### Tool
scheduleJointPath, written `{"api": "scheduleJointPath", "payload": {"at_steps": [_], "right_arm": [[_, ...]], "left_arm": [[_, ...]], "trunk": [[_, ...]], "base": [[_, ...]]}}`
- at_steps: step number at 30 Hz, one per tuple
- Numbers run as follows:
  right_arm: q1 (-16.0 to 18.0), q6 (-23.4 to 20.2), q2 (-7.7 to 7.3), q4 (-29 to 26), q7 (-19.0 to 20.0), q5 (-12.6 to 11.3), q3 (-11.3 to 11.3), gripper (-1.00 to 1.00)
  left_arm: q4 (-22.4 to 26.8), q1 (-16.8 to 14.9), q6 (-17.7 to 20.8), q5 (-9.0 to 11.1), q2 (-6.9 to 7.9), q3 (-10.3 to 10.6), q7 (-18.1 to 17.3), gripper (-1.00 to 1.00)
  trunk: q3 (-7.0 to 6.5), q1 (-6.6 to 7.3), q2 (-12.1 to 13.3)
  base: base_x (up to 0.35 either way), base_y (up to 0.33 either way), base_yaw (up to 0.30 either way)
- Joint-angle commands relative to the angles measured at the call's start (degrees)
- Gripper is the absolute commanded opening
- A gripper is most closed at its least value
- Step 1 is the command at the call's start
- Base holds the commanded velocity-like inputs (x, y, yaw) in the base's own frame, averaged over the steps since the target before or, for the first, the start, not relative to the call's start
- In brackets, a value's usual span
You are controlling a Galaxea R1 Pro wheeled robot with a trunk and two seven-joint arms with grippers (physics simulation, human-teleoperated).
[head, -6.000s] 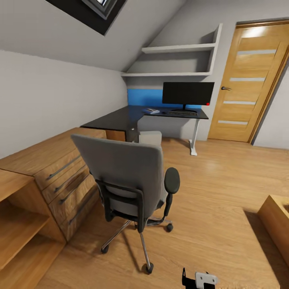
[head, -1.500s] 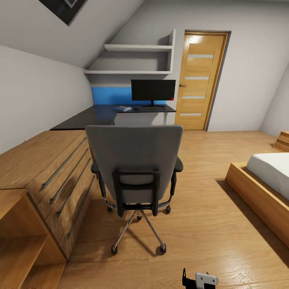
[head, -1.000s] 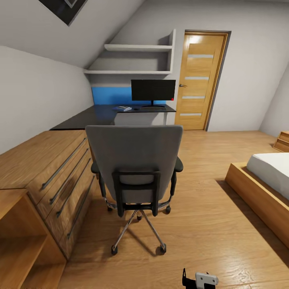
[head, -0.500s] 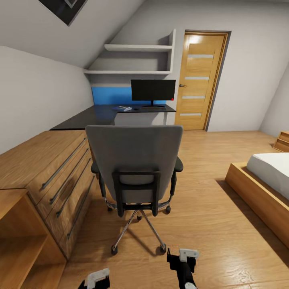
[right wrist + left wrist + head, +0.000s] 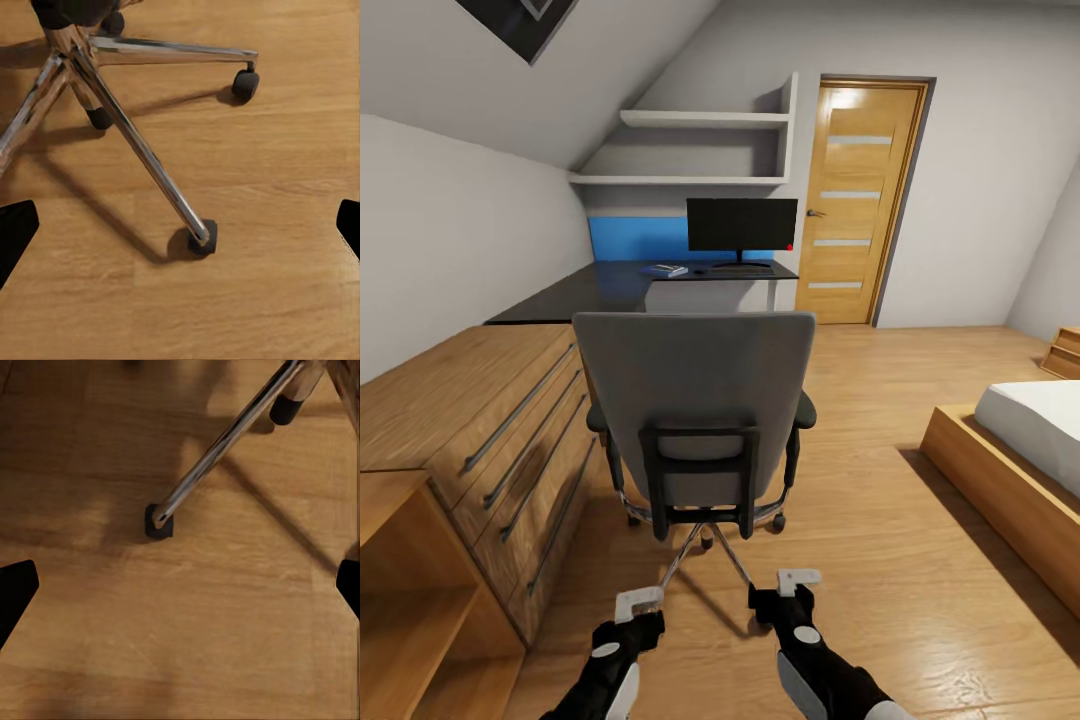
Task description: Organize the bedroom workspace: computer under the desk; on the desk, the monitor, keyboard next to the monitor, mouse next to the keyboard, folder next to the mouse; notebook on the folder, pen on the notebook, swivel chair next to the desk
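The grey swivel chair (image 5: 695, 400) stands with its back to me, hiding its seat, the folder and the computer. Behind it is the black desk (image 5: 580, 292) with the monitor (image 5: 741, 224) and the keyboard (image 5: 740, 268) in front of it. A small flat bluish item (image 5: 666, 270) lies left of the keyboard, too small to identify. My left gripper (image 5: 635, 612) and right gripper (image 5: 790, 590) hang open and empty low over the floor, just short of the chair's chrome base. The wrist views look down on chair legs and casters (image 5: 159, 521) (image 5: 202, 238) between wide-apart fingertips (image 5: 15, 589) (image 5: 15, 229).
A light wooden chest of drawers (image 5: 490, 430) runs along the left, close beside the chair. A bed (image 5: 1020, 450) stands at the right, an oak door (image 5: 857, 200) at the back, wall shelves (image 5: 700, 150) above the desk. Open plank floor (image 5: 880, 500) lies right of the chair.
Both arms have come up into the head view and reached forward toward the chair base. Since 6 s ago the camera has swung round to face the chair's back.
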State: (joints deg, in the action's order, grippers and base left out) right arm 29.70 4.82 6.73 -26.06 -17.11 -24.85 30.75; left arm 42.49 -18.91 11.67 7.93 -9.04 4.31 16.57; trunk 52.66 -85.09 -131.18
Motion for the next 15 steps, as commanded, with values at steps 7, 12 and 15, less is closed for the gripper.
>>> {"api": "scheduleJointPath", "payload": {"at_steps": [7,12,15], "right_arm": [[1.5,1.6,-0.01,-1.2,-0.3,0.1,1.0,1.0],[1.3,5.6,-0.1,-1.3,-0.7,3.3,1.6,1.0],[1.3,7.8,-0.07,-1.4,-0.8,3.6,1.7,1.0]], "left_arm": [[3.6,-0.7,-5.3,0.7,0.39,0.2,0.6,1.0],[2.6,-0.7,-9.2,0.5,0.64,0.2,0.8,1.0],[2.6,-0.6,-9.7,0.5,0.6,0.3,0.8,1.0]], "trunk": [[0.06,0.01,0.0],[0.96,-1.09,-2.0],[1.31,-1.53,-2.8]], "base": [[0.0,0.0,0.0],[0.0,0.0,0.0],[0.0,0.0,0.0]]}}
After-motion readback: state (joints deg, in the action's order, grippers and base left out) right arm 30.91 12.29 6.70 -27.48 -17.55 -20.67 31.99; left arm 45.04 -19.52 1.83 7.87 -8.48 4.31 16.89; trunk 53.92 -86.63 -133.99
